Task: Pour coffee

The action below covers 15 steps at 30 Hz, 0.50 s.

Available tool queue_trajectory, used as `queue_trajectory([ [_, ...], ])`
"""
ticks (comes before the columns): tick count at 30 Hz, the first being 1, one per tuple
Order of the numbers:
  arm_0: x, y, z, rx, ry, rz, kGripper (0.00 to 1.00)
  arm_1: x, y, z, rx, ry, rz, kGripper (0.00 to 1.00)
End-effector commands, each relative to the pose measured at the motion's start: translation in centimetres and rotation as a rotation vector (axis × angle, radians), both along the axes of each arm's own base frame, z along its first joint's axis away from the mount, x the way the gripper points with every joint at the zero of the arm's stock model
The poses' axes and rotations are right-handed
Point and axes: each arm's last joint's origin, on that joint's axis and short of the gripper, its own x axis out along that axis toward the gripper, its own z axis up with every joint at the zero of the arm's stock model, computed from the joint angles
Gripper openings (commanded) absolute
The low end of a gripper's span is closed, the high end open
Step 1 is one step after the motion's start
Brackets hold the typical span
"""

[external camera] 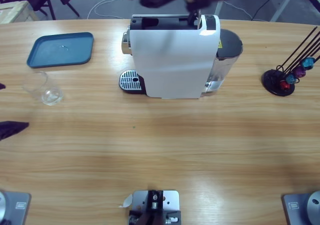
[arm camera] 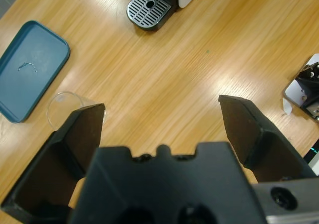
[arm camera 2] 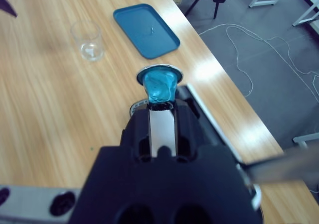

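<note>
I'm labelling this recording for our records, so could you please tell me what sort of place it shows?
Probably a lab or office room set up as a coffee station: a long wooden table carries a coffee machine, a glass and a rack of capsules, and cables trail over grey floor behind.

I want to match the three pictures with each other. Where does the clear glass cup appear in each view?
High view: the glass cup stands at the left, below the blue tray.
Left wrist view: at the left, partly behind the left jaw.
Right wrist view: upper left, beside the tray.
Shared landmark: the blue tray.
</note>
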Motion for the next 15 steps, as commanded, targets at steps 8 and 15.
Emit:
queue_trajectory([
  [8, -0.1, 1.0, -1.8, 0.055, 0.014, 0.034, 1.000, 4.9, 1.4, -4.8, -0.158, 0.057, -0.037, 0.107],
  [15, -0.1, 1.0, -2.0, 0.054, 0.015, 0.033, 1.000, 5.3, 1.9, -6.2, -0.185, 0.086, -0.010, 0.108],
])
